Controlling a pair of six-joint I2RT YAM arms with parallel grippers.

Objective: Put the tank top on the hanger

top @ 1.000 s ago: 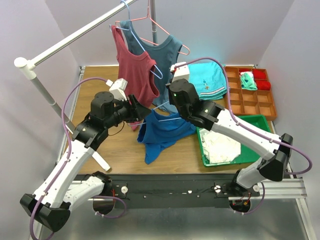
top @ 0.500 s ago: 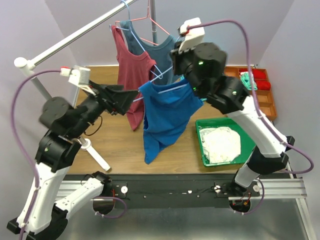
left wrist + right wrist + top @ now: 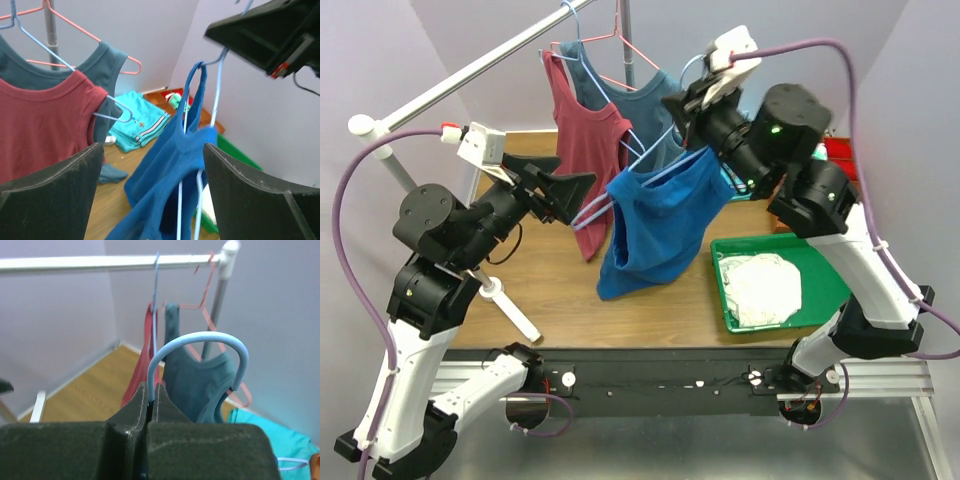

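Observation:
The royal-blue tank top (image 3: 660, 225) hangs on the light-blue wire hanger (image 3: 665, 172), lifted above the table. My right gripper (image 3: 688, 98) is shut on the stem of the hanger's hook (image 3: 200, 337), and the jaws (image 3: 152, 390) pinch the wire. The hook points toward the white rail (image 3: 100, 262) and is not on it. My left gripper (image 3: 575, 172) is open and empty, just left of the hanger's low end. In the left wrist view the tank top (image 3: 165, 175) and the hanger wire (image 3: 218, 85) show between the spread fingers (image 3: 260, 200).
A maroon top (image 3: 585, 140) and a teal-grey top (image 3: 645, 110) hang on the rail (image 3: 470, 70), with a pink hanger (image 3: 620, 40) there. A green tray (image 3: 825, 255) with white cloth lies at the right. Folded turquoise clothes (image 3: 137, 120) lie behind.
My right arm lifted the hanger with the tank top off the table and up toward the rail. My left arm rose too and now sits beside the hanger's left end.

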